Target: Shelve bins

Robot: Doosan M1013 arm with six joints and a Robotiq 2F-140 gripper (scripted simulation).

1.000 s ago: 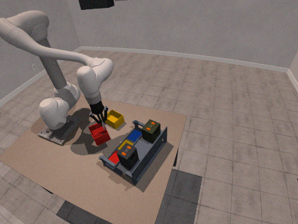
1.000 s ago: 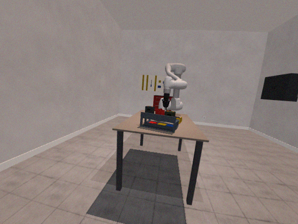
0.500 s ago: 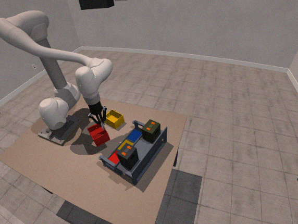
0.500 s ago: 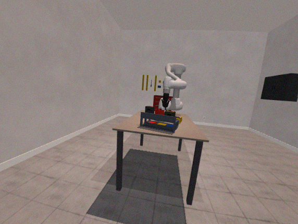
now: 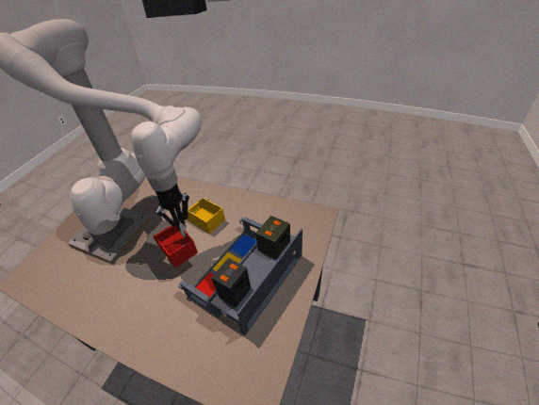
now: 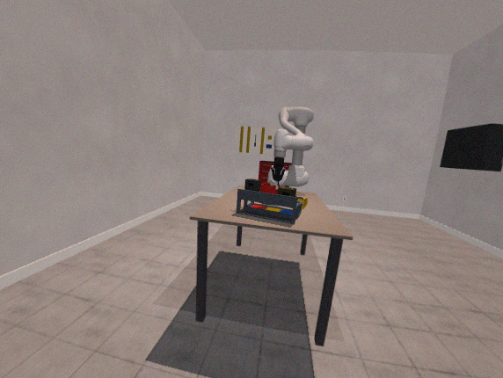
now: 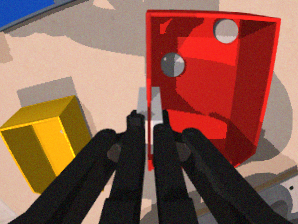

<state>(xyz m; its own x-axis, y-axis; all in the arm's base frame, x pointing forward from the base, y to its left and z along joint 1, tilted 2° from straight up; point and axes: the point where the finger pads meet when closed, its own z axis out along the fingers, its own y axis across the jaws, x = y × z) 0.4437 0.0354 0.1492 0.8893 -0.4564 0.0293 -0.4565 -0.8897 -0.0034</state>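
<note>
Eyes on the red bin (image 5: 176,245), held above the desk (image 5: 118,320) between the arm's base plate (image 5: 78,243) and the shelf (image 5: 264,287), clear of the shelf's front lip. From the wrist view the red bin (image 7: 213,83) shows two pale round parts (image 7: 173,64) inside it, one near the left wall and one up by the far corner. And there's the claw (image 5: 178,225), pointing down right at the bin's near wall! Its fingers are pressed tight together, and the thin red wall runs up between the two pale tips, so it is pinching the rim of the red bin.

Just beside it, on the side away from the shelf's red end, the yellow bin (image 5: 205,215) rests on the desk, apart from the red one. In the wrist view the yellow bin (image 7: 47,143) lies to the left of the black fingers.

Now the shelf: three colored marks along its floor, red (image 5: 205,285), yellow (image 5: 226,260), blue (image 5: 243,245), all bare. Two dark boxes with orange patches sit on the upper board, one (image 5: 231,283) above the red end, the other (image 5: 273,236) past the blue end.

The white arm (image 5: 160,151) bends down over the bins from its base at the desk's corner.
</note>
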